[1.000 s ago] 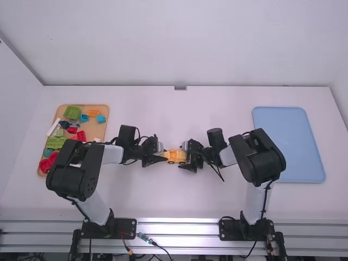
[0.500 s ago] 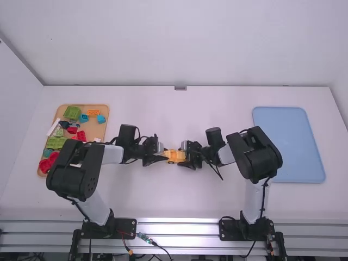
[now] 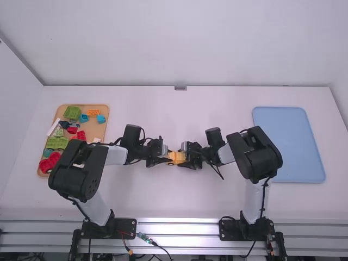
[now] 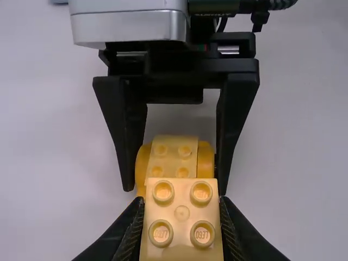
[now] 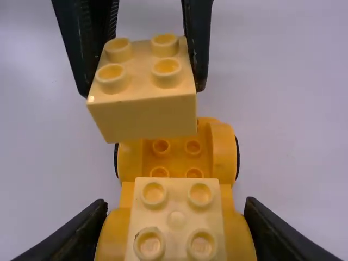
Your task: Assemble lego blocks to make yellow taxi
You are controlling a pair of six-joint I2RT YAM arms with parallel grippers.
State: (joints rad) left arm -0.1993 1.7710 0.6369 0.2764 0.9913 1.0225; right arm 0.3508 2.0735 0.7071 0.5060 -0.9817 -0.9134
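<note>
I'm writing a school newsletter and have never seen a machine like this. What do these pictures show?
Two robot arms, left and right, work over a white table. The wide picture looks down from above and behind them; each close-up comes from one arm's wrist. A tan board of colored blocks lies to the left, a flat blue tray to the right. The right hand grips a yellow wheeled base with a pale block on it. The left hand holds a loose yellow block above the base's open studs.
</note>
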